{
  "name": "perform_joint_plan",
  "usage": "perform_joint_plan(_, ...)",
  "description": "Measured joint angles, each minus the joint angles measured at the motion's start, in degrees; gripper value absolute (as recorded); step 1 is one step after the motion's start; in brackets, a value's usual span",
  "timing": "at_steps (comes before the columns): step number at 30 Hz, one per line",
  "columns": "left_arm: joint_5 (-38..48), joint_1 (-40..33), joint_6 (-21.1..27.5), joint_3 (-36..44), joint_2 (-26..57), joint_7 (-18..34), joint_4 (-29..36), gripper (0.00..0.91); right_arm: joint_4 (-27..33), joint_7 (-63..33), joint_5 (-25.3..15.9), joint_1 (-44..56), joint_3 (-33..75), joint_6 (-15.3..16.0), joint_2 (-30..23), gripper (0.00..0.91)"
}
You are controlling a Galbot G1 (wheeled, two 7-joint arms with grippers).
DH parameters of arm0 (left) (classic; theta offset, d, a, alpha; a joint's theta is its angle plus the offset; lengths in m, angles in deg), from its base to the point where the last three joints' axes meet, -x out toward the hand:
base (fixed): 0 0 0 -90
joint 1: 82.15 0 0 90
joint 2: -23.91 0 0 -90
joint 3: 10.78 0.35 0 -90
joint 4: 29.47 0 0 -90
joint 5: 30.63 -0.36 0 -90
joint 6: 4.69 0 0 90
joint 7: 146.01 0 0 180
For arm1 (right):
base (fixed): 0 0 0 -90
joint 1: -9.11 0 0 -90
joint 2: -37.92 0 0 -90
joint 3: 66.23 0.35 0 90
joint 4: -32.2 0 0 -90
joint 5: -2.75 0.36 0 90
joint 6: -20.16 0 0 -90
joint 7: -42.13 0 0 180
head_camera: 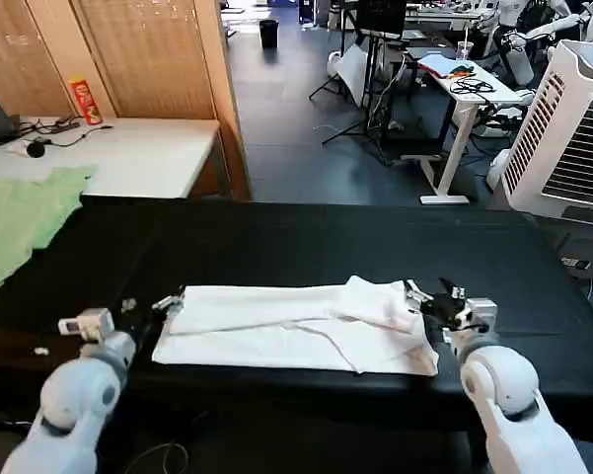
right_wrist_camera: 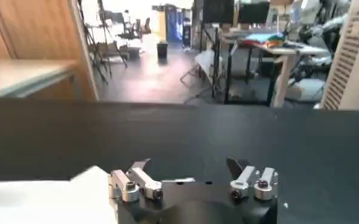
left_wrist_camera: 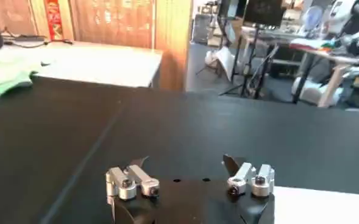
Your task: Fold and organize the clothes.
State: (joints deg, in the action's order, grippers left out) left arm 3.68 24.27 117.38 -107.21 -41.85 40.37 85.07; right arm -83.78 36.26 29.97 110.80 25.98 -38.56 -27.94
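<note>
1. A white short-sleeved cotton T-shirt [head_camera: 296, 328] lies folded into a long flat band on the black cloth-covered surface [head_camera: 306, 247], near its front edge, with its plain side up
2. The left tool [head_camera: 170, 302] sits low at the shirt's left end, just beside the fabric edge; in the left wrist view its fingers [left_wrist_camera: 133, 176] stand spread apart with bare black surface between them and a white corner of the shirt [left_wrist_camera: 322, 207] off to one side
3. The right tool [head_camera: 426, 299] is at the shirt's right end, touching the bunched fabric there; in the right wrist view its fingers [right_wrist_camera: 139, 173] are also spread, with the white shirt [right_wrist_camera: 45, 201] lying beside and under one of them
4. A pale green garment [head_camera: 20, 212] lies at the far left, partly on the black surface
</note>
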Motion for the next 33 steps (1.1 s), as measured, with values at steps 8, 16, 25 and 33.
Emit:
perform_joint_plan(8, -2.25, 2.05, -1.2, 0.22, -2.83, -0.36, -0.38, 0.829, -3.22, 0.09, 0.35, 2.24, 1.01, -0.13, 0.33, 0.878)
perform_joint_plan(16, -3.1, 2.91, -2.57, 0.17, -4.29, -1.53, -3.39, 0.712, -4.55, 0.13, 0.32, 3.09, 0.99, -0.16, 0.41, 0.878)
perform_joint_plan(25, -3.59, 3.0, -3.03, 0.91, -5.14, -1.75, -4.14, 0.098, -4.78, 0.22, -0.03, 3.18, 0.83, -0.31, 0.17, 0.878)
perform_joint_plan(33, -5.6, 2.63, -1.82, 1.49, -4.91, -1.7, -3.96, 0.0, -4.56, 0.87, -1.47, 2.85, 0.25, -1.04, -0.11, 0.878)
